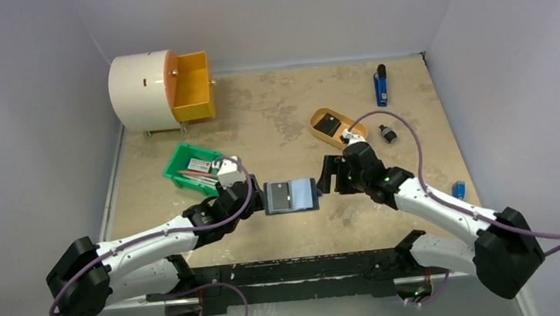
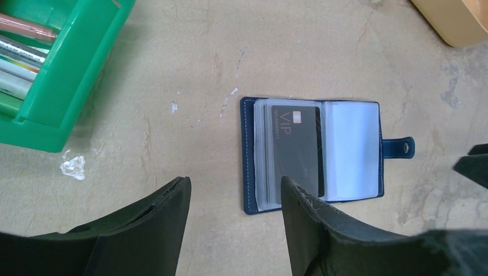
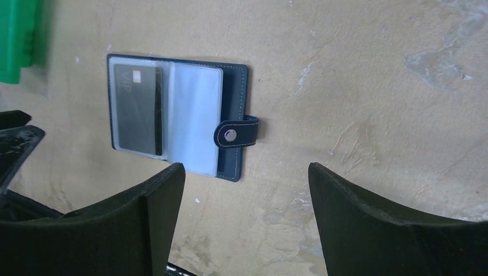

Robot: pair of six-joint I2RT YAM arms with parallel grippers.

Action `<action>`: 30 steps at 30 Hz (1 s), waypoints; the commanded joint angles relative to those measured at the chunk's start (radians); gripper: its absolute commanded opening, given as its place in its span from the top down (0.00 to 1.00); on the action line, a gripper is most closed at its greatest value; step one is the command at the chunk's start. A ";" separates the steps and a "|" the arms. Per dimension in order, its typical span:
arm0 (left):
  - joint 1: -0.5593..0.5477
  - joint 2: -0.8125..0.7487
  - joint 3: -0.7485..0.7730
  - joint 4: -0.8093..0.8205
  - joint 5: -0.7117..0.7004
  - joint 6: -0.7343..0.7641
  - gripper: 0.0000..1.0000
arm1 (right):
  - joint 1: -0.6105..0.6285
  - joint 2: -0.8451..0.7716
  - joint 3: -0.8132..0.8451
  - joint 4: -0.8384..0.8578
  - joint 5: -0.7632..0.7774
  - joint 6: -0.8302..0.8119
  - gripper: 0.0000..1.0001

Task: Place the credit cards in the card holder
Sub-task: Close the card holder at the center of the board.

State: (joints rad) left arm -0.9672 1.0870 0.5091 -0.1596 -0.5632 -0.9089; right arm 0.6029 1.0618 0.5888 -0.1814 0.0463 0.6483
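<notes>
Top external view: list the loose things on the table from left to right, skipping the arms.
In order: white drum → green bin → card holder → yellow tray → blue pen-shaped thing → small black piece → small blue object.

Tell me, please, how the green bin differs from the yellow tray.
The green bin is rectangular; the yellow tray is oval. The bin holds several items, the tray a black item. The bin lies left of the card holder, the tray right. Both are open-topped.
</notes>
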 commanded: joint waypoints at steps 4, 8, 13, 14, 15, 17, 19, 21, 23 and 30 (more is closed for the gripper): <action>0.001 0.002 0.031 0.082 0.040 0.025 0.43 | -0.001 0.148 0.093 0.065 -0.043 -0.079 0.22; 0.001 -0.008 0.028 0.092 0.044 0.024 0.44 | -0.001 0.208 0.117 0.081 -0.043 -0.079 0.26; 0.001 0.030 0.036 0.173 0.097 0.041 0.46 | -0.001 0.280 0.151 0.084 -0.037 -0.087 0.31; 0.001 0.048 0.044 0.191 0.111 0.043 0.46 | -0.001 0.292 0.155 0.085 -0.037 -0.089 0.32; 0.000 0.069 0.054 0.199 0.121 0.048 0.47 | 0.000 0.303 0.159 0.085 -0.036 -0.091 0.33; 0.001 0.113 0.076 0.208 0.135 0.054 0.49 | 0.000 0.323 0.169 0.080 -0.030 -0.095 0.35; 0.000 0.139 0.084 0.222 0.147 0.055 0.49 | -0.001 0.340 0.178 0.074 -0.027 -0.104 0.37; 0.001 0.157 0.086 0.233 0.158 0.055 0.49 | -0.001 0.356 0.193 0.059 -0.026 -0.115 0.39; 0.000 0.173 0.092 0.235 0.163 0.057 0.50 | 0.000 0.367 0.207 0.035 -0.021 -0.121 0.41; 0.001 0.203 0.099 0.254 0.168 0.059 0.50 | 0.000 0.355 0.206 -0.041 -0.002 -0.137 0.61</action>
State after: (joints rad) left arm -0.9672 1.2831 0.5659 0.0345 -0.4034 -0.8703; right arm 0.6029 1.4357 0.7670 -0.1635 0.0151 0.5346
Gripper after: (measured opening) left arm 0.503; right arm 0.439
